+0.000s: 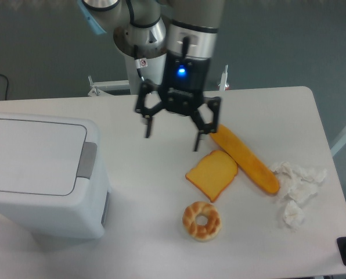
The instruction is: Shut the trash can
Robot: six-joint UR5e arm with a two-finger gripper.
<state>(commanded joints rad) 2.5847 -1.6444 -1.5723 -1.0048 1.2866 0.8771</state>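
Smooth white plastic is seen on the bin (39, 174), matt white on the worktop (150, 174), crumpled paper on the tissues (298, 186), black metal on the tool (172, 135).
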